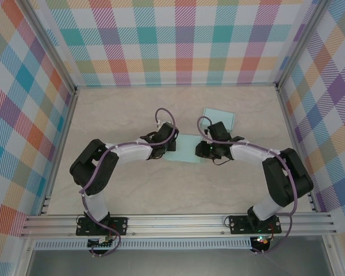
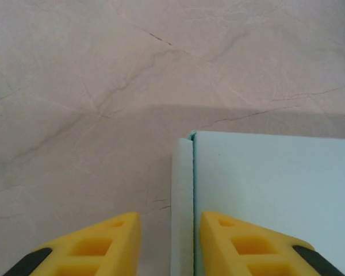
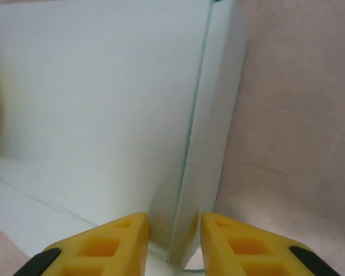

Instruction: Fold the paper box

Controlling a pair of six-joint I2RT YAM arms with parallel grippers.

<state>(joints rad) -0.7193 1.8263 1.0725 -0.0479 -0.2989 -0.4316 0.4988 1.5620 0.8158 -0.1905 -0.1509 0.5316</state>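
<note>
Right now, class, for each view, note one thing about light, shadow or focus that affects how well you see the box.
Top external: even light, sharp, but the pale box has low contrast against the table. Left wrist: a soft shadow band on the table beyond the box; fingers slightly soft. Right wrist: box very close, its flap edge blurred, shade at the fold.

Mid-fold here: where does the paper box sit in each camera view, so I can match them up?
Top external: paper box at mid-table, between the left tool and the right tool.
Left wrist: lower right, its raised side flap at bottom centre.
Right wrist: left and centre, another side flap at lower centre.
Shared landmark: the beige marbled tabletop beneath it.
</note>
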